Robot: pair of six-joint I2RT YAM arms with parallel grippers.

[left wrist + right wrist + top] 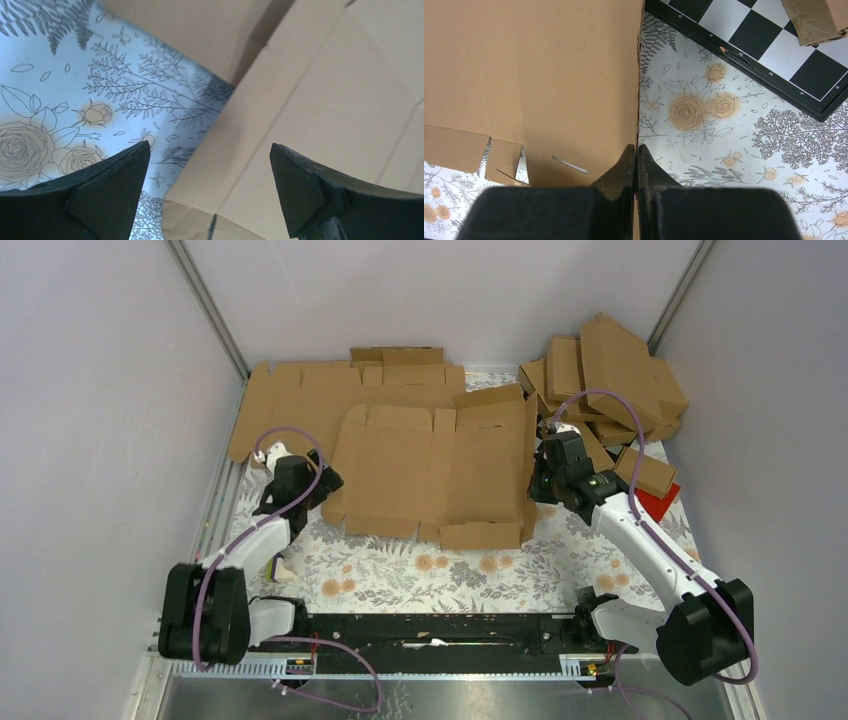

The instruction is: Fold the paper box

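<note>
Nearest the arm bases runs a black rail (430, 632). Beyond it the floral tablecloth (400, 575) stretches up to the fingers.

The right gripper (636, 148) is clenched. Its two tips meet on the right-hand edge of the paper box (534, 75) and pinch the thin cardboard rim between them. The brown panel spreads away to the left of these fingers, and printed cloth lies to their right.

The left gripper (210, 147) is released, its jaws spread wide. A corner of the box reaches into the gap, nearer the right finger than the left. Whether it touches either finger I cannot tell. Cloth shows ahead of the left finger.

From above, the box lies opened out between the two sets of fingers, with its near flaps pointing toward the bases. A red object (668, 502) sits just to the right of the right wrist.

Ahead and to the right of the right fingers lies a black-and-white checkered board (774, 45) with a piece of cardboard (819, 20) resting on it.

Beyond the box, flat cardboard sheets (320, 390) lie near the back wall. At the far right is a pile of folded cardboard boxes (615, 365).
</note>
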